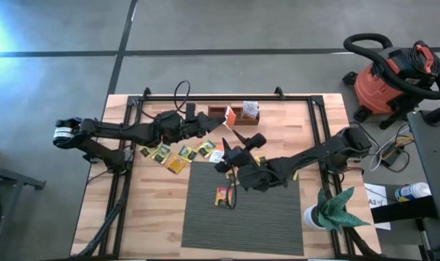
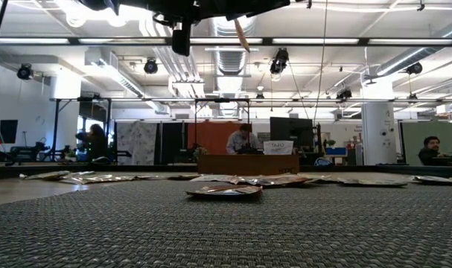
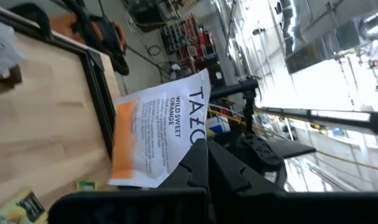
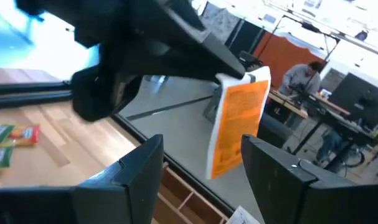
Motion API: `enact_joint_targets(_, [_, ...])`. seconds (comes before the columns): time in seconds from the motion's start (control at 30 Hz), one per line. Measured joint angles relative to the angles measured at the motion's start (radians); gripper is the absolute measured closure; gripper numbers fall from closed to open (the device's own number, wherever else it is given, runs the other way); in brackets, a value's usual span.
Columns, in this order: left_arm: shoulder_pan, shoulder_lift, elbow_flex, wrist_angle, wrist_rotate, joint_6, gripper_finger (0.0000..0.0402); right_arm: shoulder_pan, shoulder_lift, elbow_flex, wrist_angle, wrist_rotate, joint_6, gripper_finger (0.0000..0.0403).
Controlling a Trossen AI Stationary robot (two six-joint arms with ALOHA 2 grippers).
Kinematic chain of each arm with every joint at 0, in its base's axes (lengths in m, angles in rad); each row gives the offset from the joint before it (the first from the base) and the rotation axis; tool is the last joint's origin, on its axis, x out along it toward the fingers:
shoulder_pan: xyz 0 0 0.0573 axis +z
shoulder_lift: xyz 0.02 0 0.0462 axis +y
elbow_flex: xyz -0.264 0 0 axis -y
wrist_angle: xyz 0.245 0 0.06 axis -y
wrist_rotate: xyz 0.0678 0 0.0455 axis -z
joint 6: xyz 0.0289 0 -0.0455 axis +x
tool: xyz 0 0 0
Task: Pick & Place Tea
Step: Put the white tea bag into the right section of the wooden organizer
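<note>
Left gripper (image 1: 221, 120) is up off the table near the far edge, fingers clamped on a white-and-orange paper tea sachet (image 1: 230, 115) beside the brown wooden tray (image 1: 218, 112). Below it, yellow-green flat sachets (image 1: 177, 154) lie scattered on the pale wooden table (image 1: 154, 210). One orange sachet (image 1: 222, 196) sits alone on the grey woven mat (image 1: 270, 225). Right gripper (image 1: 240, 141) hovers at centre, fingers half open, holding nothing, pointed at the held sachet.
</note>
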Motion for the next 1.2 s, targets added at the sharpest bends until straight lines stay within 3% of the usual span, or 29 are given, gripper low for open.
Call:
enact_joint_targets(0.67, [0.009, 0.001, 0.0, 0.033, 0.114, 0.006, 0.0401, -0.076, -0.003, 0.016, 0.017, 0.0, -0.006, 0.0197])
enact_joint_targets(1.2, [0.032, 0.001, 0.0, 0.034, 0.14, 0.03, 0.0401, -0.082, -0.004, 0.016, 0.019, 0.0, -0.004, 0.0353])
